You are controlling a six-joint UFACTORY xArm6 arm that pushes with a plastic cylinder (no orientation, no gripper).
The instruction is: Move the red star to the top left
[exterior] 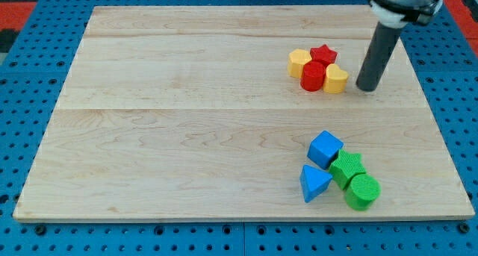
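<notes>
The red star (323, 54) lies in the upper right part of the wooden board (187, 114), at the top of a tight cluster. A red cylinder (313, 75) sits just below it, a yellow hexagon (299, 62) to its left, and a yellow heart-shaped block (336, 79) below and to its right. My tip (367, 87) rests on the board to the right of the cluster, a short gap from the yellow heart-shaped block and below and right of the star.
A second group lies at the lower right: a blue cube (325, 148), a blue triangle (314, 183), a green star (347, 167) and a green cylinder (362, 191). Blue pegboard surrounds the board.
</notes>
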